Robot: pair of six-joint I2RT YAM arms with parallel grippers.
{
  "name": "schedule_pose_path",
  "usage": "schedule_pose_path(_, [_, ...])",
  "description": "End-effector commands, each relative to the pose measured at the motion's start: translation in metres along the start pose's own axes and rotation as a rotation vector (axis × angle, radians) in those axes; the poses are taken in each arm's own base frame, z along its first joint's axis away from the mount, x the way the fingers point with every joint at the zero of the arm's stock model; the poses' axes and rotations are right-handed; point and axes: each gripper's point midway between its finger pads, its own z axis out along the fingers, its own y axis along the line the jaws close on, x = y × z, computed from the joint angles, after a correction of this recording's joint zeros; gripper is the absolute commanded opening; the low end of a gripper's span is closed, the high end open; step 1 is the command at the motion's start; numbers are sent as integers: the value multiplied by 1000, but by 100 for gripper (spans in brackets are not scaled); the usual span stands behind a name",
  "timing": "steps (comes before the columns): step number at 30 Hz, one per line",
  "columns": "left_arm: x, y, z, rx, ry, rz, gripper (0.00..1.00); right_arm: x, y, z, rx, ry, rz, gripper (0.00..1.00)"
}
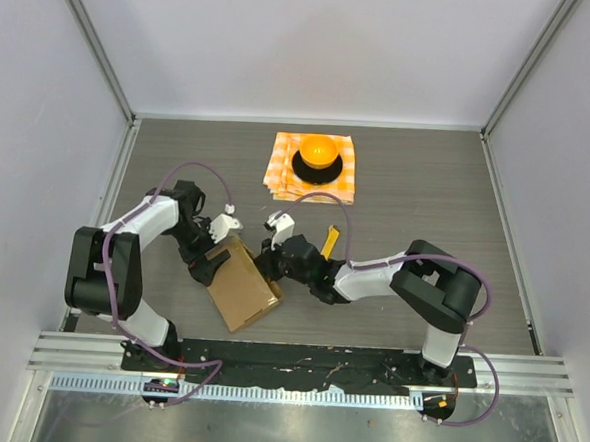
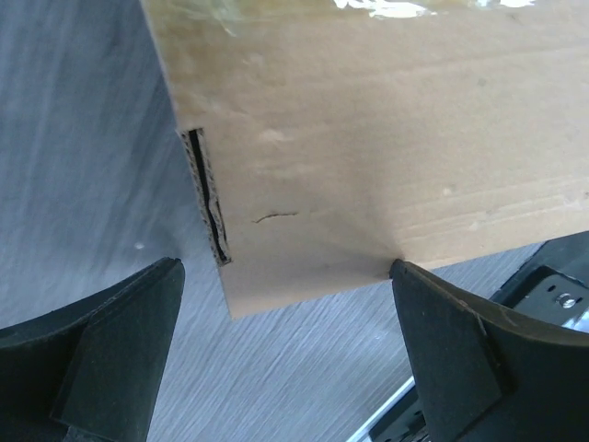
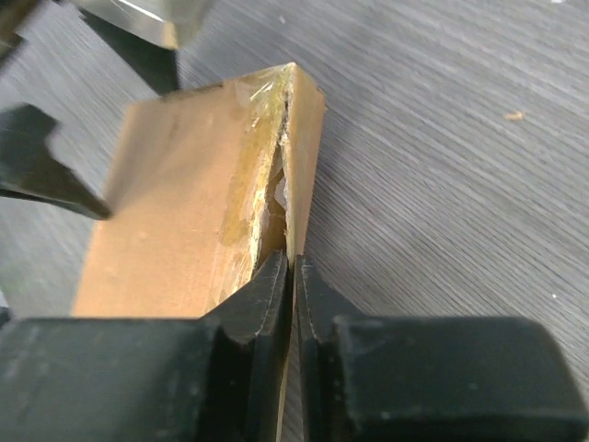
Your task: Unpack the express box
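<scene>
Because it is thin corrugated card, the flat, shallow, plain brown cardboard express box [image 1: 243, 286] should be light and fairly stiff across its face. Its flaps would probably bend or tear under a hard pull. The taped seam along one long side looks like the best place to take hold. The express box lies askew on the grey wood-grain counter [image 1: 428, 179], close to the near edge and left of the middle. The right fingers [image 3: 262, 304] are closed to a narrow slit, pinching the thin flap edge at that seam, where glossy clear tape [image 3: 267, 87] is wrinkled and the seam gapes a little. The left fingers [image 2: 120, 350] stand wide apart, straddling a corner of the box on the side toward the counter's left edge. One fingertip touches that corner and the other is clear of the card.
</scene>
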Motion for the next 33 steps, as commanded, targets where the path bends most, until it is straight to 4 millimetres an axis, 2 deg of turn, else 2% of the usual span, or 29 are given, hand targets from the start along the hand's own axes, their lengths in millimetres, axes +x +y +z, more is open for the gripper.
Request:
schedule_pose_path(1, [11, 1, 18, 30, 23, 29, 100, 24, -8, 12, 71, 71, -132, 20])
schedule_pose_path(3, [10, 2, 22, 51, 30, 31, 100, 28, -10, 17, 88, 76, -148, 22])
schedule_pose_path(8, [7, 7, 26, 67, 29, 49, 100, 32, -19, 32, 142, 66, -196, 36])
schedule_pose_path(14, [13, 8, 34, 92, 60, 81, 100, 19, -19, 45, 149, -1, -250, 37])
schedule_pose_path(21, [11, 13, 39, 104, 59, 107, 100, 22, -15, 49, 125, -18, -255, 37])
schedule_pose_path(26, [-15, 23, 31, 137, -10, 99, 100, 33, -20, 42, 135, 0, -236, 36])
schedule_pose_path(27, [-20, 17, 29, 173, -36, 84, 100, 35, -19, 40, 138, 2, -231, 36])
schedule_pose_path(29, [-29, 18, 26, 195, -67, 71, 100, 38, -19, 36, 146, 2, -224, 36])
schedule_pose_path(30, [-35, 10, 22, 237, -94, 56, 100, 38, -18, 35, 147, 1, -221, 36])
schedule_pose_path(32, [-48, 11, 13, 270, -150, 49, 100, 43, -17, 32, 151, 4, -221, 35])
schedule_pose_path(33, [-47, 3, 9, 315, -150, 31, 100, 44, -16, 31, 153, 2, -218, 35])
